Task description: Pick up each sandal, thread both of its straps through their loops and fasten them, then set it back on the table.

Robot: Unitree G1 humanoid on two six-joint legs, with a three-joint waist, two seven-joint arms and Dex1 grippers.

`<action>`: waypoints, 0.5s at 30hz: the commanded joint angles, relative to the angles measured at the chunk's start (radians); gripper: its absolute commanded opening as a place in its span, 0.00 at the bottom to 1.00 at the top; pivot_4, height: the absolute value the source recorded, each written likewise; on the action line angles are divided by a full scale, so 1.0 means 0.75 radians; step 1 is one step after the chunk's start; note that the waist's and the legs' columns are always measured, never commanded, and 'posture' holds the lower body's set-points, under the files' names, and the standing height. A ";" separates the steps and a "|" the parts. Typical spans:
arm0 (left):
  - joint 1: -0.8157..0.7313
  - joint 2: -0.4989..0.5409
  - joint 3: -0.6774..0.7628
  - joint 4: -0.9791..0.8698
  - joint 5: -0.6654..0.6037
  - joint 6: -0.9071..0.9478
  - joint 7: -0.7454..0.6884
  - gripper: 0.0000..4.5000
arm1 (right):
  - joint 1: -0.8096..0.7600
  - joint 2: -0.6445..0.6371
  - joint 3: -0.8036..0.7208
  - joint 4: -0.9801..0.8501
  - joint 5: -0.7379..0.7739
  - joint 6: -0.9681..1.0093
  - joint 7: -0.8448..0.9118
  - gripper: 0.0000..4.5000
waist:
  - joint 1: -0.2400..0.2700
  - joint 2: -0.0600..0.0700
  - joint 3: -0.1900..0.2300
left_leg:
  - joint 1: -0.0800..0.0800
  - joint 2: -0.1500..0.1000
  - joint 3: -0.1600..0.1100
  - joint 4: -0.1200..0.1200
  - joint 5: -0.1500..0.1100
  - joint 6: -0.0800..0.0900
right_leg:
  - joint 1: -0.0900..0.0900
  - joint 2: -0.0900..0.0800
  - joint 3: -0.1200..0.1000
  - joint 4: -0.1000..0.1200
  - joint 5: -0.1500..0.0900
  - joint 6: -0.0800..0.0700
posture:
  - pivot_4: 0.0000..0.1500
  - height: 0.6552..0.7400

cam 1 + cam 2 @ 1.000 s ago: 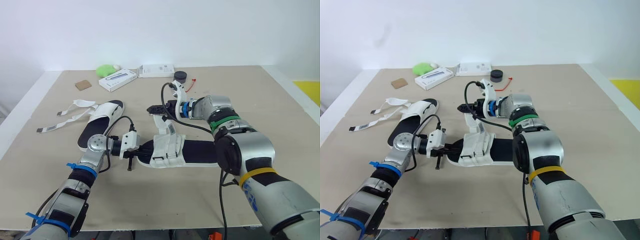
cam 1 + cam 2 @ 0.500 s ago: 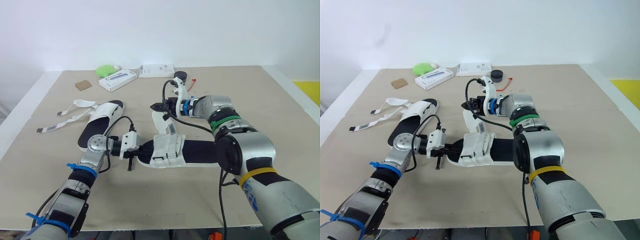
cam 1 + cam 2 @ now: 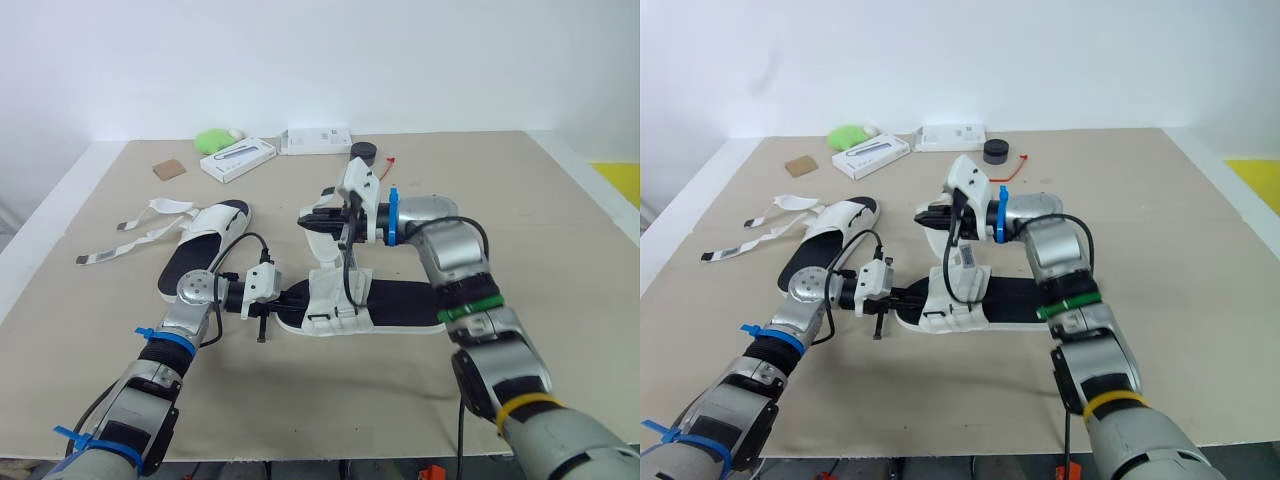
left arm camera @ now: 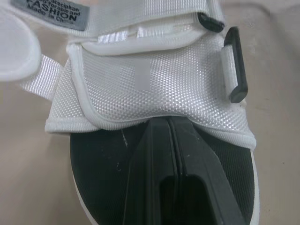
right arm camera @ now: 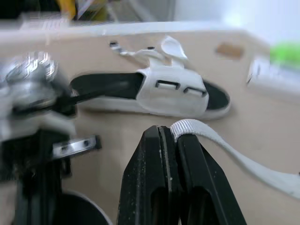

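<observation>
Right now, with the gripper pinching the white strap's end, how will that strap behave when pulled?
Probably floppy: beyond the right gripper the strap sags in a curve instead of standing straight. Its ribbed weave likely grips rather than slips. It looks thin, so it is probably light and apt to twist.

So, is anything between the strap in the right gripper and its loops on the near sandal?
Yes, the right arm's black cable hangs down over the upper, close to the loops. The right gripper holds the strap end up above the sandal. The loops on the upper's side are bare, and the left gripper grips the toe end, clear of them.
</observation>
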 commanded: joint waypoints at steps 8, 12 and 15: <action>0.084 0.012 -0.132 0.195 0.182 0.066 -0.025 0.00 | 0.207 -0.333 0.175 -0.195 -0.596 -1.354 -0.446 0.01 | 0.002 -0.010 0.005 | 0.004 0.000 0.004 0.000 0.001 -0.006 | 0.001 -0.003 0.001 -0.001 -0.003 -0.004 | 1.00 1.00; 0.077 0.007 -0.135 0.203 0.185 0.061 -0.031 0.00 | 0.150 -0.367 0.138 -0.081 -0.808 -1.619 -0.741 0.01 | 0.005 -0.013 0.006 | 0.007 -0.001 0.006 -0.001 0.001 -0.006 | 0.004 -0.004 0.002 -0.001 -0.004 -0.005 | 1.00 1.00; 0.066 0.004 -0.134 0.220 0.189 0.056 -0.032 0.00 | 0.158 -0.398 0.117 -0.070 -0.882 -1.714 -0.877 0.01 | 0.017 -0.015 0.008 | 0.007 -0.001 0.006 -0.002 0.001 -0.006 | 0.004 -0.004 0.003 -0.001 -0.004 -0.006 | 1.00 1.00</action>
